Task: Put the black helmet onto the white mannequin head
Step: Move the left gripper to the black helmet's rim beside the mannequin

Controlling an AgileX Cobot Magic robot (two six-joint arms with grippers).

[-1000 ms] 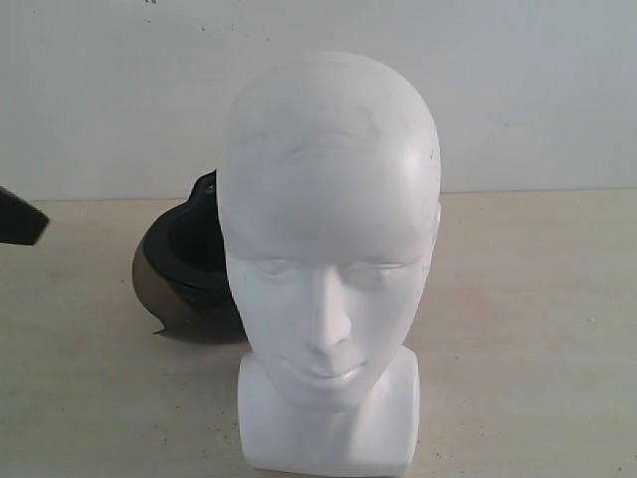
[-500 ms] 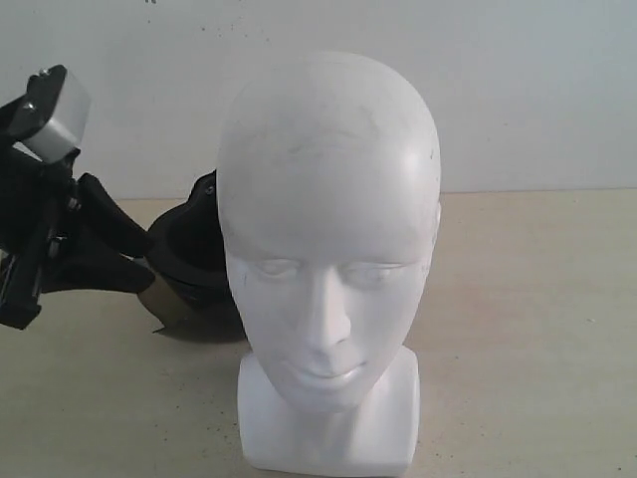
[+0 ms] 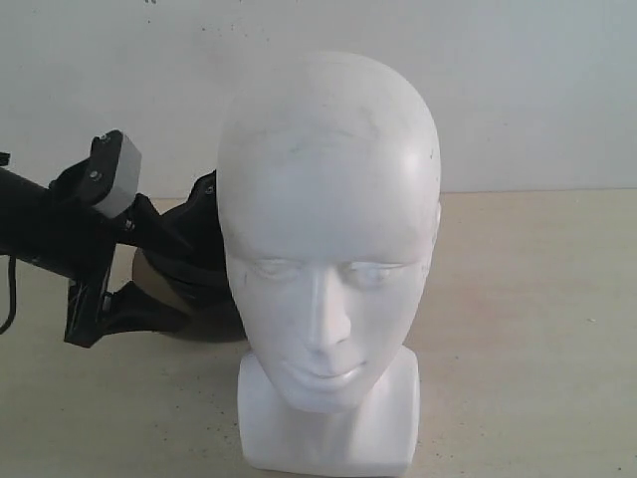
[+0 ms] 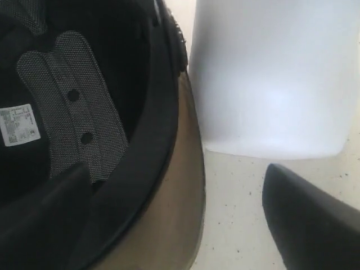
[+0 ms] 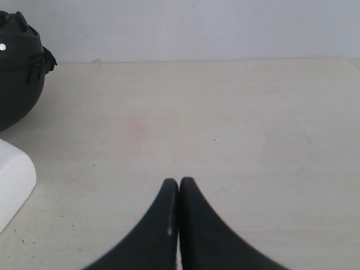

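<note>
Exterior: low, frontal, close on white mannequin head [image 3: 328, 249], facing wall [image 3: 537, 90]. Left wrist: tight inside black helmet [image 4: 84, 112]. Right wrist: low over table [image 5: 225, 124]. All share helmet, head.

helmet: we see black helmet [image 3: 202, 244], open-face, smoky brown visor [image 4: 181, 214], lying on table [image 3: 528, 329], not yet on head
helmet inside: grey mesh pad + white label
helmet pos: behind white mannequin head [image 3: 328, 249], ext-view left, partly hidden, visor just beside base
head: matte, bald, upright on squared base, faint grey scuffs
</note>
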